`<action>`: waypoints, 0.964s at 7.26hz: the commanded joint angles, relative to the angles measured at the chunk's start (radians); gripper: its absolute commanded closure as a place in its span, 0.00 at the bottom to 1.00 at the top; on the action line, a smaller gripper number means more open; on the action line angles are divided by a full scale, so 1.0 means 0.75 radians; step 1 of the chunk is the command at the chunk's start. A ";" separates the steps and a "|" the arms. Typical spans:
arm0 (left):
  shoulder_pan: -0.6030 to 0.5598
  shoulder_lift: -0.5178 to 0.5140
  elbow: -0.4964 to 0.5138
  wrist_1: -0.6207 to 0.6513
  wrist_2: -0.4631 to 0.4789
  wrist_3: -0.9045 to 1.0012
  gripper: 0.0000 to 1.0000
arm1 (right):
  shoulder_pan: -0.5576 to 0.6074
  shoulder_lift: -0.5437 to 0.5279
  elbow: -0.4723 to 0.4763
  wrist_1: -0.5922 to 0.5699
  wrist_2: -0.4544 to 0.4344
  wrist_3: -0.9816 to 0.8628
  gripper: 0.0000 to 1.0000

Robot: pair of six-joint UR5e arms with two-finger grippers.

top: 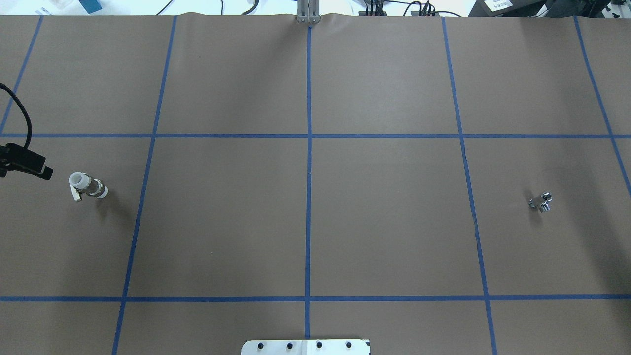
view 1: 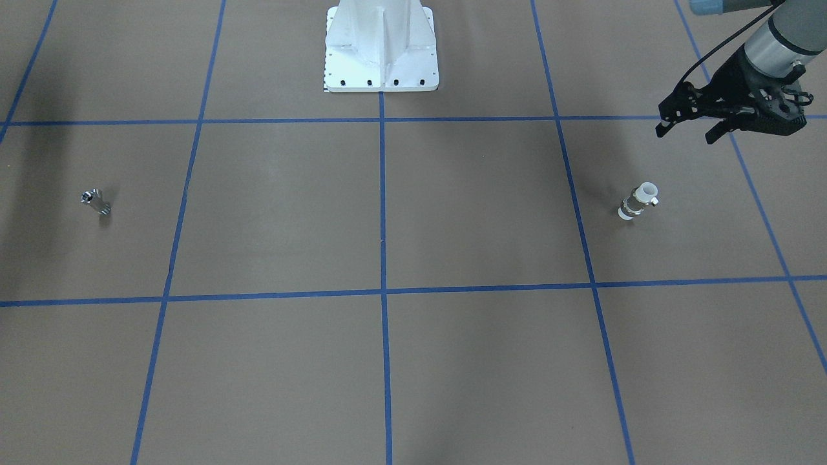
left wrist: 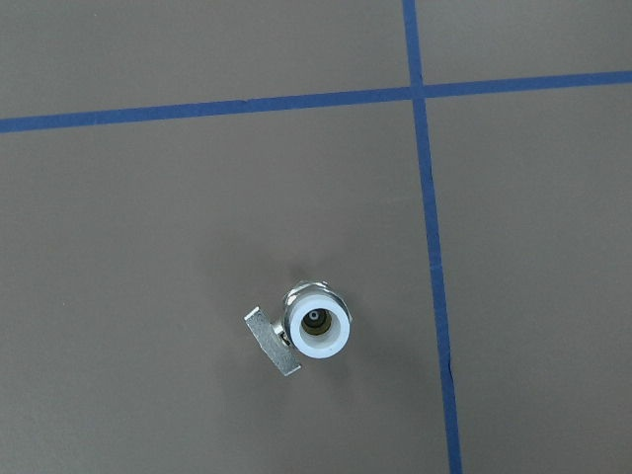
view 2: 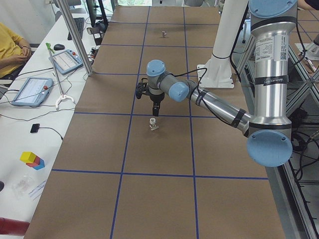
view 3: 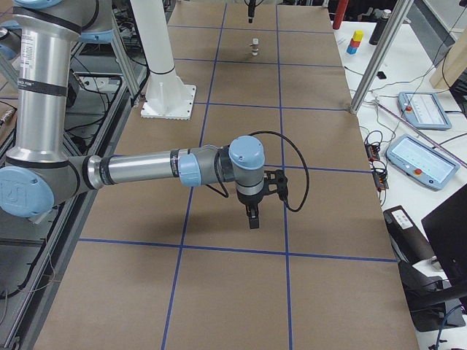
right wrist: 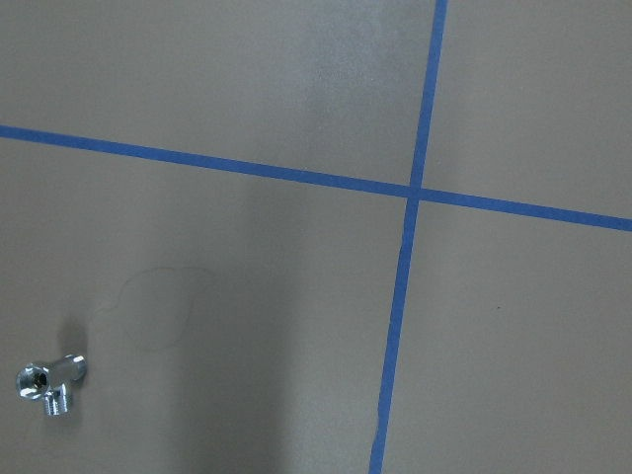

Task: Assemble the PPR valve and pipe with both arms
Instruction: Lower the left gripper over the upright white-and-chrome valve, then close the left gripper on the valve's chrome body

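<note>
Overhead exterior view: the PPR valve (top: 88, 186) stands upright near the surface's (top: 394, 236) left edge, just beside the spread left pincer (view 1: 685, 134). The pipe (top: 541, 202) sits well apart, blue tape lines (top: 309, 197) between. The right pincer (view 3: 252, 217) is spread too.

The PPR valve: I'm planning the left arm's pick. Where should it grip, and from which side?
Probably from straight above: the PPR valve stands upright, open end up. Grip its white top collar, closing clear of the side lever.
</note>
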 commanded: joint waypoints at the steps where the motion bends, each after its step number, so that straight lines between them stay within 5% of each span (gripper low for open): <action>1: 0.014 -0.115 0.136 0.007 0.105 -0.012 0.00 | -0.001 -0.017 -0.004 0.008 0.013 0.006 0.00; 7: 0.175 -0.191 0.360 -0.137 0.199 -0.094 0.00 | -0.003 -0.011 -0.006 0.008 0.013 0.008 0.00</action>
